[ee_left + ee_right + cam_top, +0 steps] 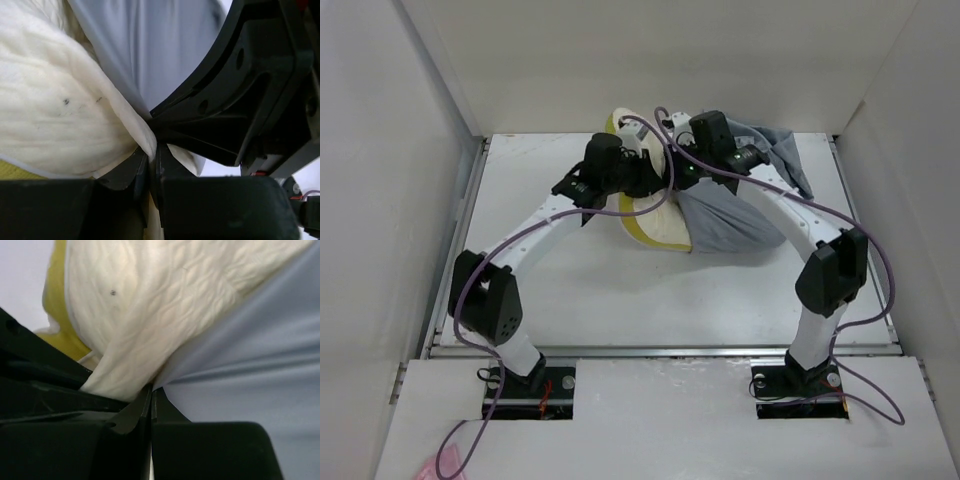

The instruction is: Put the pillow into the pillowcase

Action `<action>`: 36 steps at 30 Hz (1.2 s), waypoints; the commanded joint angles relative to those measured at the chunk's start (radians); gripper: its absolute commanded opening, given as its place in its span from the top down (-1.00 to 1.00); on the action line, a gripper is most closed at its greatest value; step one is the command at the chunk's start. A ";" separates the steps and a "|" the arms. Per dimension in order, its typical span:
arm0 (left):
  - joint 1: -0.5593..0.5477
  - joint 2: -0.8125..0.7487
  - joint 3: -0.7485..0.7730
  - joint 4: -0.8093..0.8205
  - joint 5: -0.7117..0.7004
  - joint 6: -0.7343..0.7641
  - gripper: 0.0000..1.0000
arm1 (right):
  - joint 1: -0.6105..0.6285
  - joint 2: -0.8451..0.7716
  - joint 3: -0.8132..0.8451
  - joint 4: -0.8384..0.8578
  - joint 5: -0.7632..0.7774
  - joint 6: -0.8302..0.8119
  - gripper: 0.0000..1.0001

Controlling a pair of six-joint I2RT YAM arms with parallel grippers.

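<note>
I see the pillow [658,226] lying at the far middle of the table [620,295], with the grey pillowcase [732,226] bunched against its right side. My left end effector [151,150] is clenched on a fold of the pillow's cream fleece. My right end effector [151,390] is clenched too, pinching the pillowcase edge right where it meets the pillow.
</note>
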 commanded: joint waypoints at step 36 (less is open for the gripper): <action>0.039 -0.559 -0.540 -0.167 -0.564 -0.372 -1.00 | 0.118 -0.124 -0.158 -0.038 0.282 0.027 -1.00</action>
